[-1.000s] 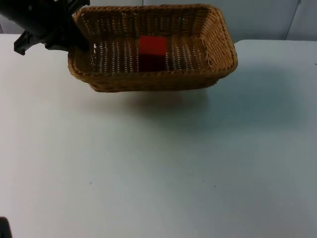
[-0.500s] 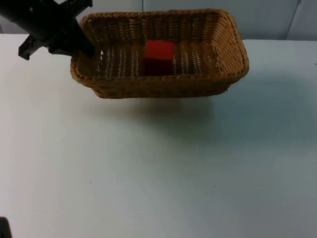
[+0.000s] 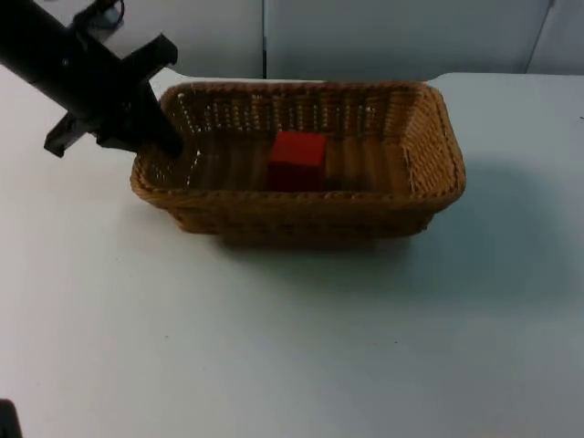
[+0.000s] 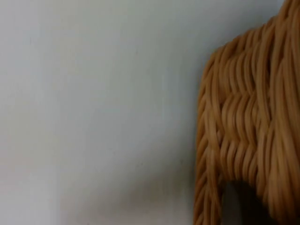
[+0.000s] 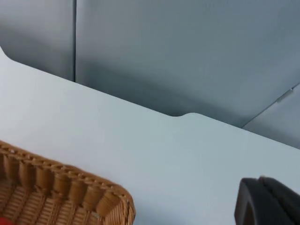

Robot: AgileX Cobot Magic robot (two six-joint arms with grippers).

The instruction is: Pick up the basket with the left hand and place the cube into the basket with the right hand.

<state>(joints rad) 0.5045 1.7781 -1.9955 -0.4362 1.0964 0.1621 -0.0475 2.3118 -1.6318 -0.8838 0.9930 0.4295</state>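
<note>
Gripping the basket's (image 3: 301,217) left end wall, our left gripper (image 3: 164,146) is closed on the wicker rim about midway along that wall, with the black arm reaching down to it from the table's far left corner. We see the basket sitting low on the white table (image 3: 292,347), toward the far edge and a little left of the middle, its long sides running parallel to that edge; whether its base is fully touching the surface or just above it, we cannot tell. Inside it we find the red cube (image 3: 297,160), resting on the basket floor roughly midway along its length and close to the near long wall. In the left wrist view we make out the woven outer wall of the basket (image 4: 248,140) against the pale table top (image 4: 93,112).

From the right wrist view we see one black fingertip (image 5: 267,201) of our right gripper, held apart from the basket, with a corner of the basket rim (image 5: 70,187) nearby and the table's far edge meeting the grey partition (image 5: 187,56) beyond. We cannot tell whether that gripper is wide or narrow.
</note>
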